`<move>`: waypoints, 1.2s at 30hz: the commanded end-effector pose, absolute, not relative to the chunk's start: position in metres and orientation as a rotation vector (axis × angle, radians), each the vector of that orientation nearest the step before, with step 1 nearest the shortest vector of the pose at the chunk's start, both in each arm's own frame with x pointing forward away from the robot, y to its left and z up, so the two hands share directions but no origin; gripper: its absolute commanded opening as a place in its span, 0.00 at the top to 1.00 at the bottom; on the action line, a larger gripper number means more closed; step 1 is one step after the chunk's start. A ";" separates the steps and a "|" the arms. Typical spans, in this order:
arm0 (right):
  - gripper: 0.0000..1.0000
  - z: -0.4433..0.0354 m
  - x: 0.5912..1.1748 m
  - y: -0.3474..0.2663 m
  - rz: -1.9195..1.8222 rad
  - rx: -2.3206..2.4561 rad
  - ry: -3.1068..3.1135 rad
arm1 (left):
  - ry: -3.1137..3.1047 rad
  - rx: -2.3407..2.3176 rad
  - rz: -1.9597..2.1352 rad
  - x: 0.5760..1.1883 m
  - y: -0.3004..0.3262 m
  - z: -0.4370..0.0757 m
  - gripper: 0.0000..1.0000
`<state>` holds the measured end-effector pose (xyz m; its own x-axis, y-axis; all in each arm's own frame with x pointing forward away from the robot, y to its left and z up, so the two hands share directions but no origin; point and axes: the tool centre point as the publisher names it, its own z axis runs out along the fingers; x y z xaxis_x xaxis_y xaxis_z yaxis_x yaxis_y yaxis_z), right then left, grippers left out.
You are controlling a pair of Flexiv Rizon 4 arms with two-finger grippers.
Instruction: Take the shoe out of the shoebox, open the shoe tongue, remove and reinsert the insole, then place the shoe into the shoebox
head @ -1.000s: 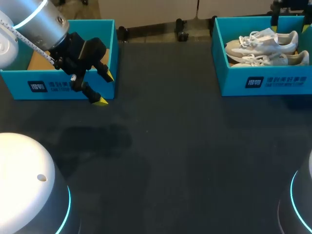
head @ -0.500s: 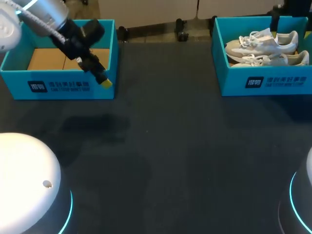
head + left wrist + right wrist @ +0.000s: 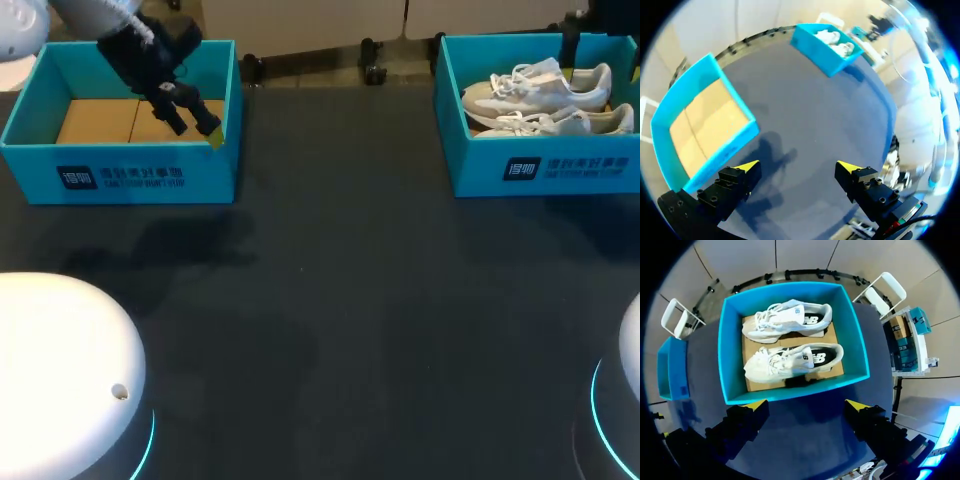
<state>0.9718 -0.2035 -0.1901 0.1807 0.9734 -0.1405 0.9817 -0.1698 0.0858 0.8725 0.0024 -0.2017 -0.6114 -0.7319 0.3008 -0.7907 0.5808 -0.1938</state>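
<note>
Two pale lace-up shoes, both inside the right shoebox [image 3: 545, 165] at the far right of the worktop [image 3: 350, 280]: far shoe [image 3: 535, 85] and near shoe [image 3: 565, 122] lie side by side on the box's cardboard floor, touching or nearly so, toes toward the worktop's middle, heels toward its right edge. Nothing is gripping either shoe. Right hand [image 3: 806, 405] hangs above that box looking straight down, fingers wide apart with nothing between them, yellow tips over the box's nearer wall and the worktop just outside it. In the head view it only shows as a dark finger at the box's far edge. Left shoebox [image 3: 140, 178] sits at the far left, well apart from the right one, its cardboard bottom showing. Left hand [image 3: 197, 125] hangs over that box's right end near the front corner, fingers spread apart and holding nothing. Its wrist view shows one tip just outside the box's wall and bare dark worktop between the fingers.
</note>
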 end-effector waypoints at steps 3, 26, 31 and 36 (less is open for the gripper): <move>0.00 -0.185 0.965 -0.203 -0.057 2.325 1.921 | -2.381 1.757 0.133 0.880 -0.001 -0.206 0.00; 0.00 -0.185 0.943 -0.198 -0.096 2.405 1.947 | -2.361 2.154 0.091 0.880 0.009 -0.205 0.00; 0.00 -0.189 0.943 -0.198 -0.072 2.431 1.963 | -2.331 2.176 0.114 0.882 0.016 -0.201 0.00; 0.00 -0.201 0.921 -0.192 -0.055 2.420 2.047 | -2.296 2.226 0.131 0.880 0.022 -0.199 0.00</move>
<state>0.9296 -0.1896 -0.1940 0.1702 0.9850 -0.0268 0.9836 -0.1715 -0.0564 0.8875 0.0169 -0.2003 -0.0398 -0.9992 0.0048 -0.9964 0.0393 -0.0757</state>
